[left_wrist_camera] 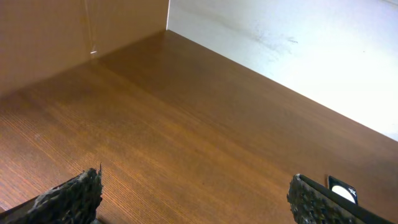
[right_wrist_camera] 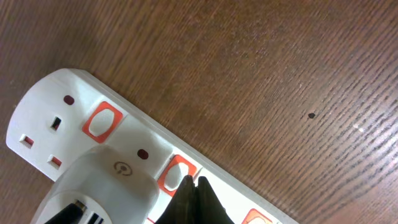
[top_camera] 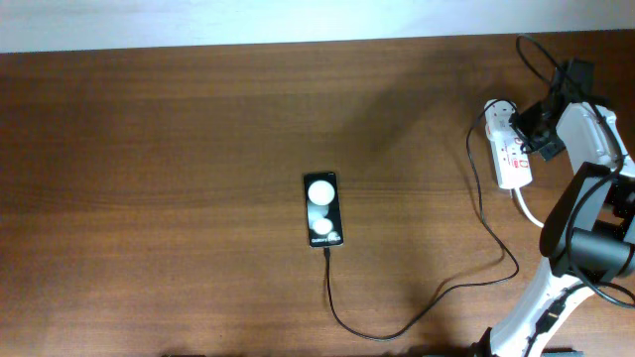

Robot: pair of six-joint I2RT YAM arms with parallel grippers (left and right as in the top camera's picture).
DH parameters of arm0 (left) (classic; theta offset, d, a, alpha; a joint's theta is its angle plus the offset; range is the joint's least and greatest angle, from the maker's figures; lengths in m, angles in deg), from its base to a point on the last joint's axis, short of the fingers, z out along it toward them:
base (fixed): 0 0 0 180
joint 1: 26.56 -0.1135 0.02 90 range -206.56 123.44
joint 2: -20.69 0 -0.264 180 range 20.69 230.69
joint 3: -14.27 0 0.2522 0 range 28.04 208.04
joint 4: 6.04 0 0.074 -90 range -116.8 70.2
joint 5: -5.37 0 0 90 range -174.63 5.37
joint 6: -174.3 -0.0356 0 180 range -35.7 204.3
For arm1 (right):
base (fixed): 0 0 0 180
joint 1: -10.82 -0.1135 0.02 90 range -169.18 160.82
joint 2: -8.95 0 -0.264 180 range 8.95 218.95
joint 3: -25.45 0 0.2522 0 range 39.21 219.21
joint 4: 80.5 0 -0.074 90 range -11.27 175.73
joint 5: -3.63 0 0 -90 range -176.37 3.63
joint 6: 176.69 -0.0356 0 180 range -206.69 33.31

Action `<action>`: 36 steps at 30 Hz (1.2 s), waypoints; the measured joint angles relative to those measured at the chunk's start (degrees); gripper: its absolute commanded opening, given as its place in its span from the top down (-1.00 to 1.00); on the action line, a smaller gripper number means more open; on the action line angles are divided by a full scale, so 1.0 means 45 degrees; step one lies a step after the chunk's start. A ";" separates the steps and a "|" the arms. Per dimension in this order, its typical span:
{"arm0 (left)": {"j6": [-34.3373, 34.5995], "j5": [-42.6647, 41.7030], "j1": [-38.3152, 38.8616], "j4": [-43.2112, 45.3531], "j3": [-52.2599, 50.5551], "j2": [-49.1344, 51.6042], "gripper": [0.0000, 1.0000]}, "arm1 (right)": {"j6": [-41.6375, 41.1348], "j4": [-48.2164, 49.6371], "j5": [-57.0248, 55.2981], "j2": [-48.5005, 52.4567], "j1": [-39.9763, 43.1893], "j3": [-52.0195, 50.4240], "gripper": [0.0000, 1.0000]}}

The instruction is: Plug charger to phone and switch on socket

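Note:
The black phone (top_camera: 322, 209) lies flat mid-table, with the thin black charger cable (top_camera: 397, 332) plugged into its near end. The cable loops right to the white plug adapter (right_wrist_camera: 99, 193), which sits in the white socket strip (top_camera: 508, 149). My right gripper (right_wrist_camera: 193, 183) is shut, and its tips press on the edge of a red-framed switch (right_wrist_camera: 177, 174) next to the adapter. My left gripper (left_wrist_camera: 193, 202) is open and empty above bare wood. A corner of the phone (left_wrist_camera: 343, 190) shows beside its right finger.
The strip's thick white cord (top_camera: 526, 210) runs toward my right arm's base. A second red switch (right_wrist_camera: 102, 120) and an empty outlet lie at the strip's end. A white wall and a wooden panel border the table's far edge.

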 measured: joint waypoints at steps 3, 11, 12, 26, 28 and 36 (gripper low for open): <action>0.0000 0.0000 0.0000 0.0000 0.0000 0.0000 -0.98 | 0.0005 0.0277 0.0442 0.0000 0.0000 0.0005 0.92; 0.0000 0.0000 0.0000 0.0000 0.0000 0.0000 -0.98 | 0.0039 0.0675 0.0971 0.0311 0.0039 0.0005 0.92; 0.0000 0.0000 0.0000 0.0000 0.0000 0.0000 -0.98 | 0.0044 0.0680 0.0981 0.0311 0.0034 0.0005 0.92; 0.0000 0.0000 0.0000 0.0000 0.0000 0.0000 -0.98 | 0.0899 0.1059 -0.0117 0.0690 -0.0335 0.0005 0.92; 0.0000 0.0000 0.0000 0.0000 0.0000 0.0000 -0.98 | 0.0908 0.1069 -0.0146 0.0704 -0.0335 0.0005 0.92; 0.0000 0.0000 0.0000 0.0000 0.0000 0.0000 -0.98 | 0.1671 -0.0151 -0.0860 0.2025 -0.0194 0.1656 0.92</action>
